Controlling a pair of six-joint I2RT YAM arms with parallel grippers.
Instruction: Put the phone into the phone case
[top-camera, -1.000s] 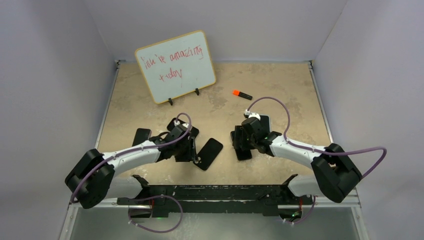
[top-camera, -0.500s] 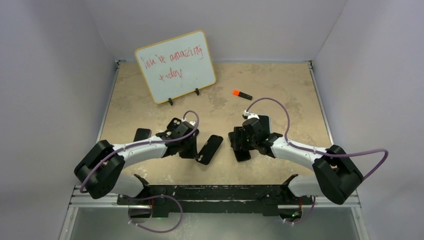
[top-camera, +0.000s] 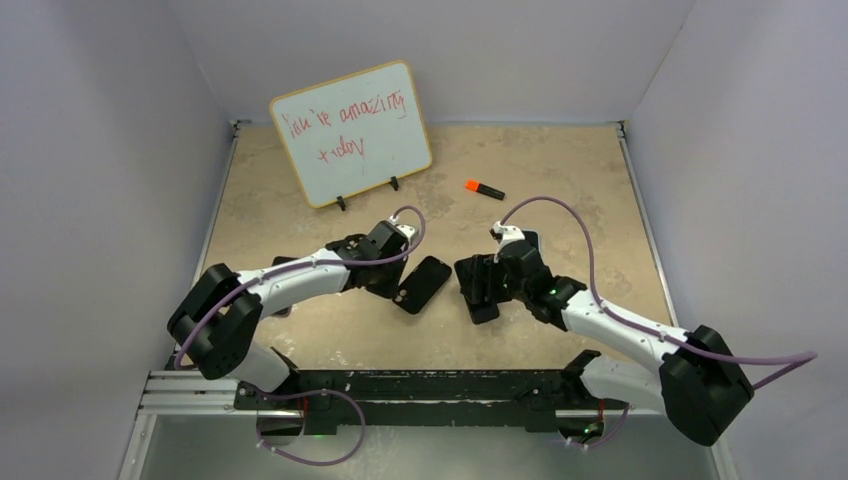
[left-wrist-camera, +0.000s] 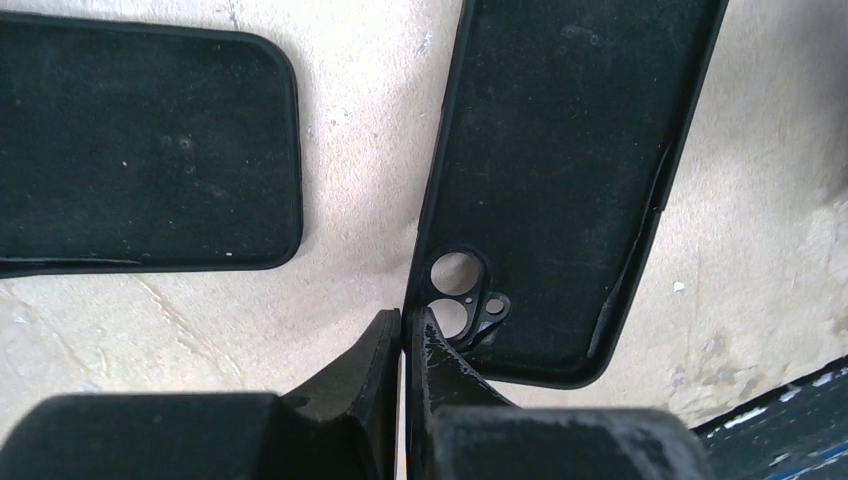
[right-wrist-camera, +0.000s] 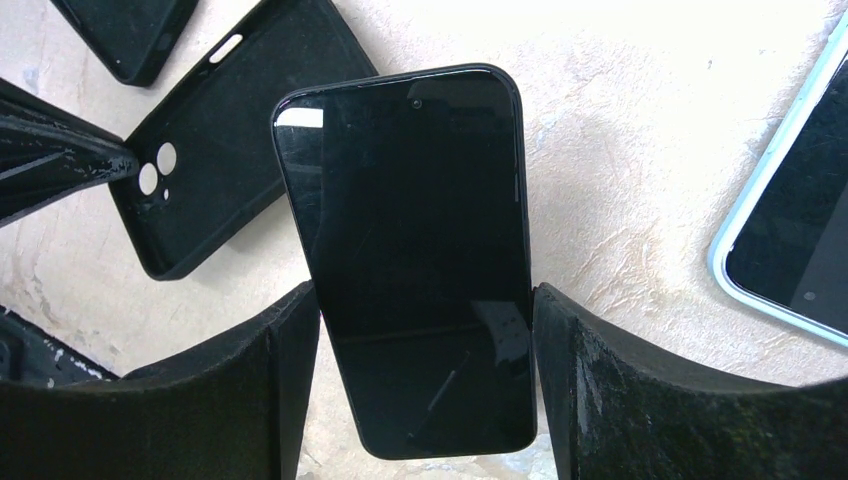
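Note:
A black phone case (top-camera: 421, 284) with camera holes lies open side up at mid-table; it also shows in the left wrist view (left-wrist-camera: 560, 180) and the right wrist view (right-wrist-camera: 215, 160). My left gripper (top-camera: 392, 281) (left-wrist-camera: 405, 335) is shut on the case's rim beside the camera holes. A black phone (right-wrist-camera: 410, 250), screen up, sits between the fingers of my right gripper (right-wrist-camera: 425, 300), which is shut on its long sides. In the top view the right gripper (top-camera: 478, 288) holds the phone (top-camera: 484, 310) just right of the case, low over the table.
A second black case (left-wrist-camera: 140, 150) lies left of the held one, and another (top-camera: 284, 270) further left. A light-blue-edged phone (right-wrist-camera: 790, 230) lies right of my right gripper. A whiteboard (top-camera: 350, 130) and an orange marker (top-camera: 484, 188) stand at the back.
My left gripper has dragged the case away from the table's near edge, closer to the right gripper. The right arm has shifted slightly, still holding the phone.

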